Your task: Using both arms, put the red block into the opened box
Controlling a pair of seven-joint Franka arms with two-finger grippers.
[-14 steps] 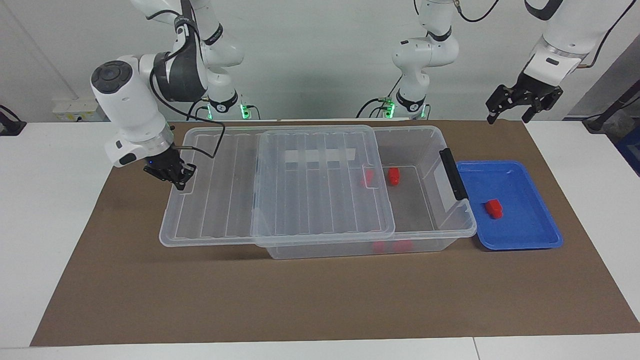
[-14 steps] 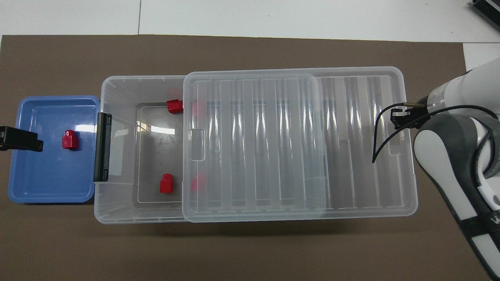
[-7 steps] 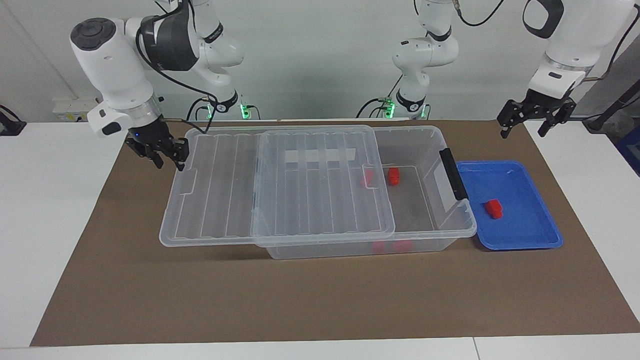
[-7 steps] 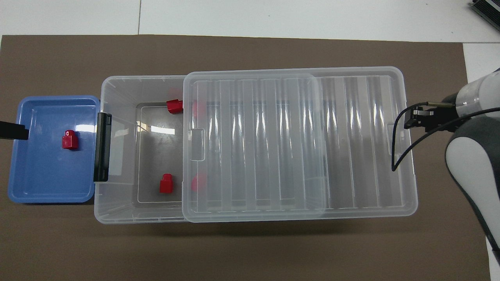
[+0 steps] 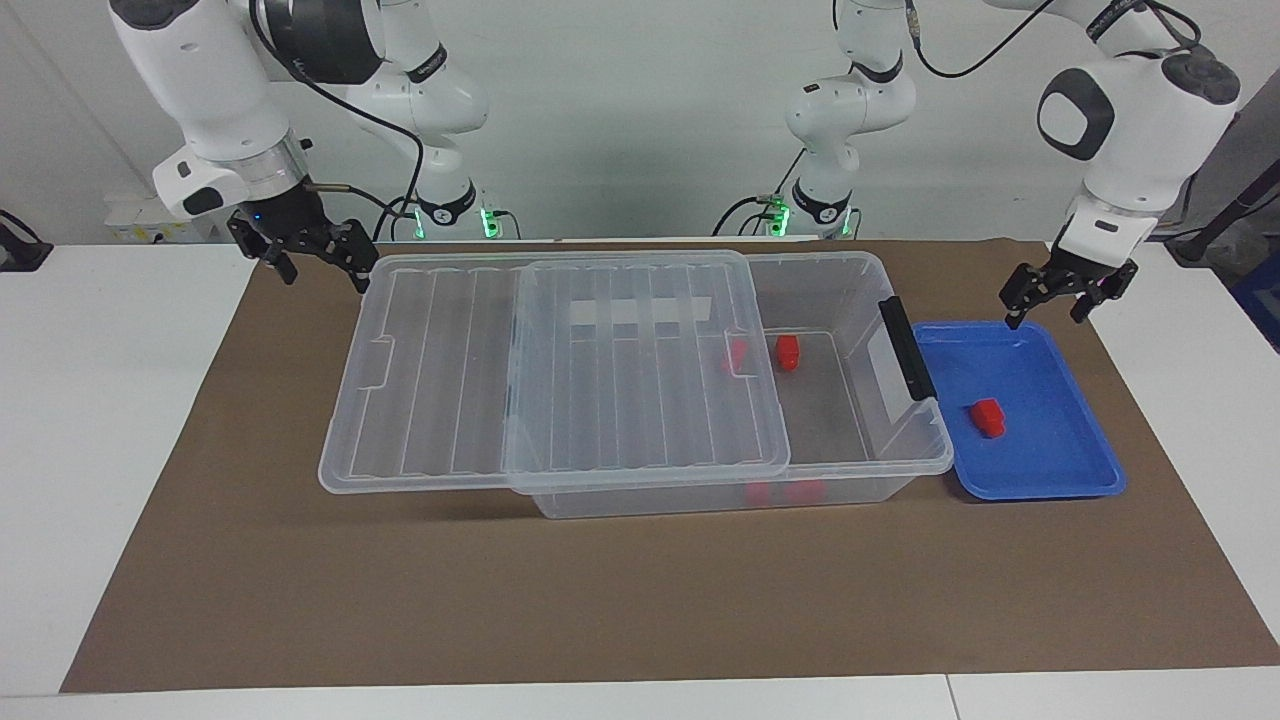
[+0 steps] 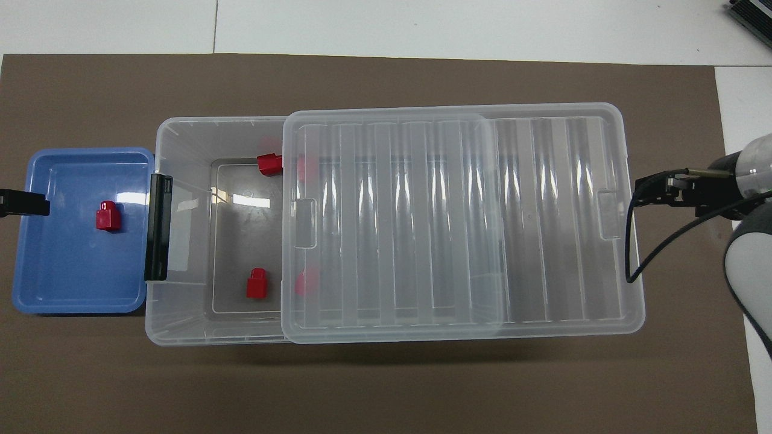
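The left gripper [image 5: 1067,296] is seen poised over the middle of the blue tray's outer edge, fingers spread apart and nothing held between them. The red block [image 5: 989,416] is found lying in the tray, closer to the tray's middle, well apart from those fingers. The right gripper [image 5: 312,255] is held raised by the middle of the clear lid's edge at the right arm's end, fingers apart too, empty.

The lid is left slid partway along the box [image 5: 860,290], so only the handle end is uncovered, with four red blocks already lying inside. Trouble is likely to be met at the pick: the block is small and squat, so it could be nudged across the slick tray if a fingertip lands on it. On the carry, the black handle [image 5: 907,348] could be clipped by a low pass. The narrow opening could be missed, and the block dropped onto the lid instead
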